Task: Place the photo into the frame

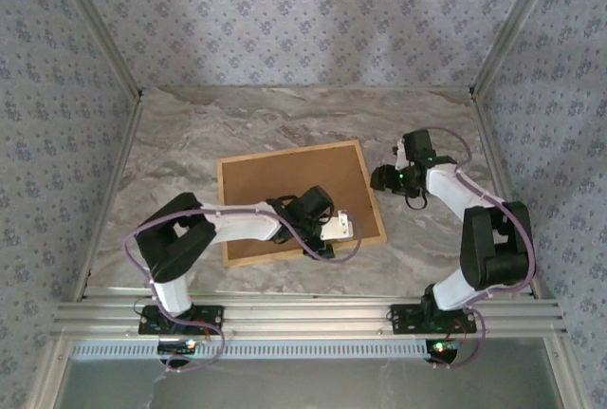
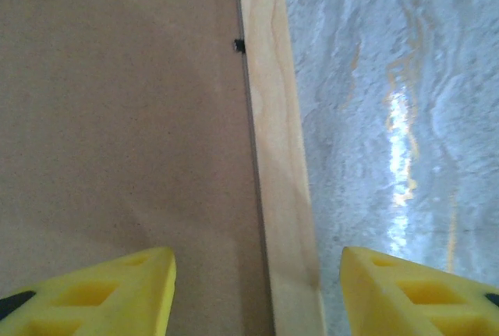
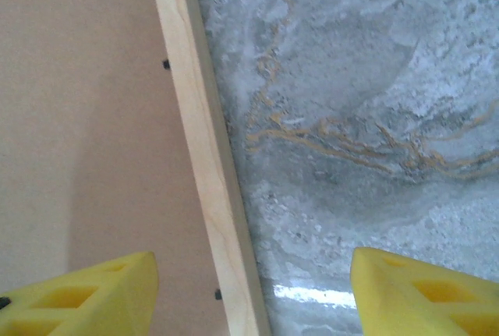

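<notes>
Frame (image 1: 275,186) of pale wood lies flat on the grey marbled table (image 1: 237,115), back side up, so its plain brown backing board (image 2: 117,118) faces the cameras. It sits near the middle of the table, turned a little, with its left corner nearer the arms than its right. What is under the board cannot be told.

From above, the left arm reaches rightward across the near part of the board, and the left gripper (image 1: 343,229) hangs over the near right part of the frame. In the left wrist view its yellow fingers (image 2: 101,293) stand wide apart with nothing between them but the scene below. One is over the board and the other over the bare table, with the wooden rail (image 2: 273,157) running up between them. A small black tab (image 2: 238,44) sits where board meets rail.

The right arm bends in from the right, and the right gripper (image 1: 381,179) is just beside the frame's right edge, toward the far corner. In its wrist view the fingers (image 3: 86,297) are also spread and hold nothing, again one over the board and one over the table, astride the rail. Two more black tabs (image 3: 166,64) show along that edge. Whether either gripper touches the frame I cannot tell.
</notes>
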